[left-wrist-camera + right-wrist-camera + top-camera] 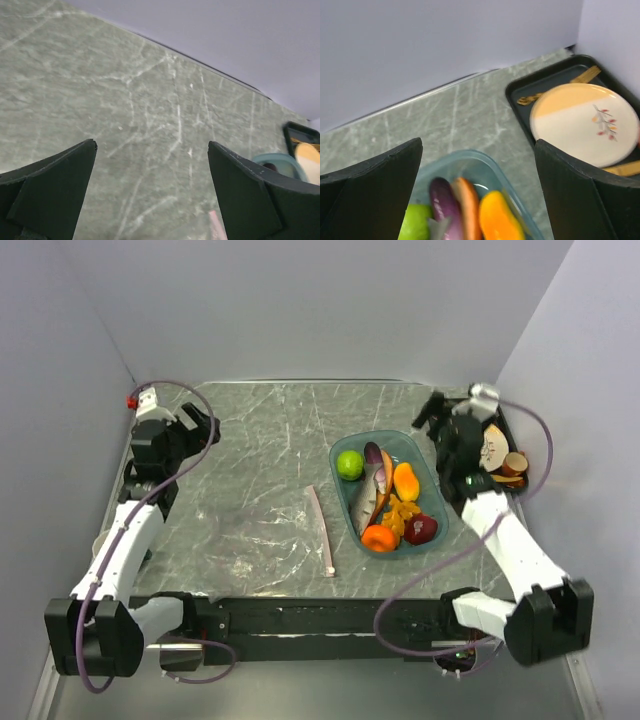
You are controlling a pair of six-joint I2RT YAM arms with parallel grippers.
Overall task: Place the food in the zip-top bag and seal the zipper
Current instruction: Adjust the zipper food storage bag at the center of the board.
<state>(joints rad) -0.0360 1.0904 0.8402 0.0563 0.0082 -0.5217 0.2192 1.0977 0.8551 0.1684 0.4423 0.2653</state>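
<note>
Between my right fingers, the lime, purple slice and orange pieces blur and run off the bottom edge. One finger covers the near rim of the plate. Behind my left fingers the teal tray is mostly hidden, and the zipper is cut off. The clear film of the zip-top bag is too faint to trace.

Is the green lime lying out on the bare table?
No, the lime lies inside the teal tray, not directly on the table.

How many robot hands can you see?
2: the black left hand, open, at the far left; the black right hand, open, far right beside the teal plastic tray.
</note>
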